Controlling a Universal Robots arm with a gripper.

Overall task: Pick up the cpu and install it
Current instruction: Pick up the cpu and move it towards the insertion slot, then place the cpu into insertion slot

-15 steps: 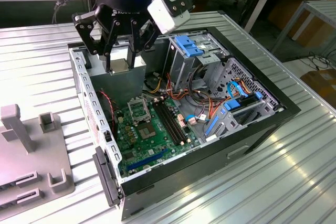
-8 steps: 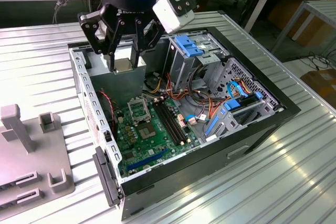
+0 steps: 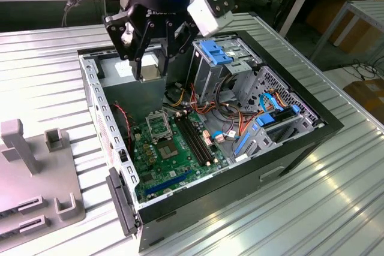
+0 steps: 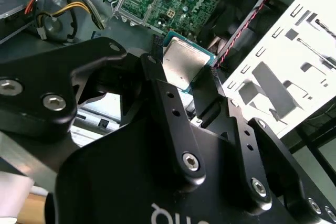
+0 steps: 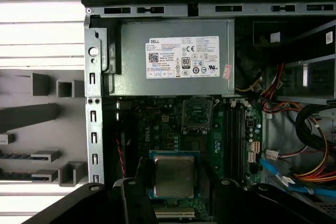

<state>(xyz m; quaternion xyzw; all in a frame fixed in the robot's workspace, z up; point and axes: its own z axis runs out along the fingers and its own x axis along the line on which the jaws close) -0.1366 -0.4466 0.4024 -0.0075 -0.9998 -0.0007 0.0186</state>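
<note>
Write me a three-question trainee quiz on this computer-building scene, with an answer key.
1. True or false: the tool is shut on the chip, pinching two opposite edges.
2. Pick one: the socket on the green board is A) empty, B) filled with a second chip, C) covered by a fan.
3. Fill in: the chip hangs ____ the board inside the open computer case, not yet seated.
Key: 1 true; 2 A; 3 above.
</note>
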